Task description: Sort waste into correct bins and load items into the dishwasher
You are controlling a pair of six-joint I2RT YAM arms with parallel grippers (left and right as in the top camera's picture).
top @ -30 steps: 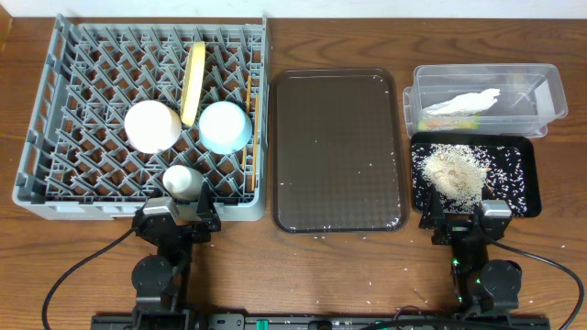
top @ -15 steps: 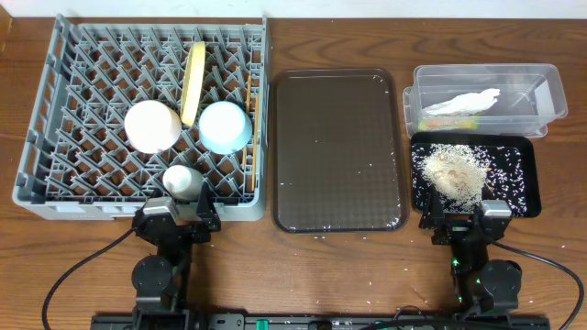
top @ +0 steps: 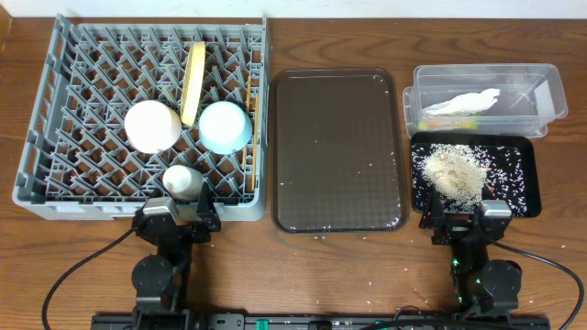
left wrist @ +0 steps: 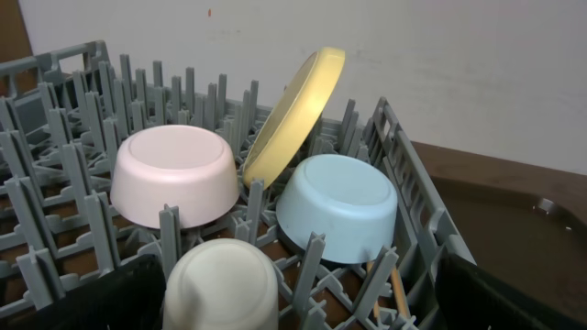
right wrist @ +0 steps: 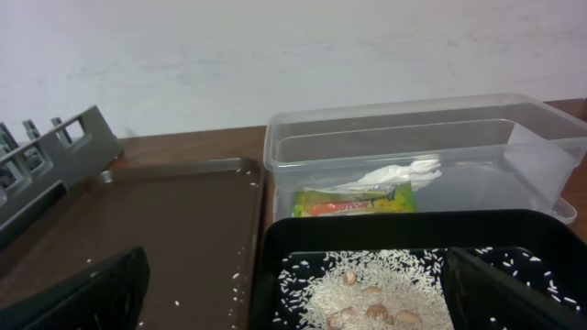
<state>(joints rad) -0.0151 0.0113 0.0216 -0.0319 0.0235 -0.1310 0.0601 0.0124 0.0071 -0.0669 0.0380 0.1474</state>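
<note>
The grey dish rack (top: 55,174) holds the yellow plate (top: 192,81) on edge, the white bowl (top: 152,126), the light blue bowl (top: 225,126) and the small white cup (top: 182,181), all upside down. The chopsticks (top: 249,137) lie along its right side. The clear tub (top: 541,92) holds the white napkin (top: 463,103) and the green-and-orange wrapper (right wrist: 353,199). The black tray (top: 523,179) holds the rice scraps (top: 451,172). My left gripper (top: 176,218) is open and empty at the rack's front edge. My right gripper (top: 468,220) is open and empty at the black tray's front edge.
A dark brown serving tray (top: 337,151) lies between the rack and the bins, with a few loose rice grains on it. Some grains also lie on the wooden table near the front edge (top: 367,289).
</note>
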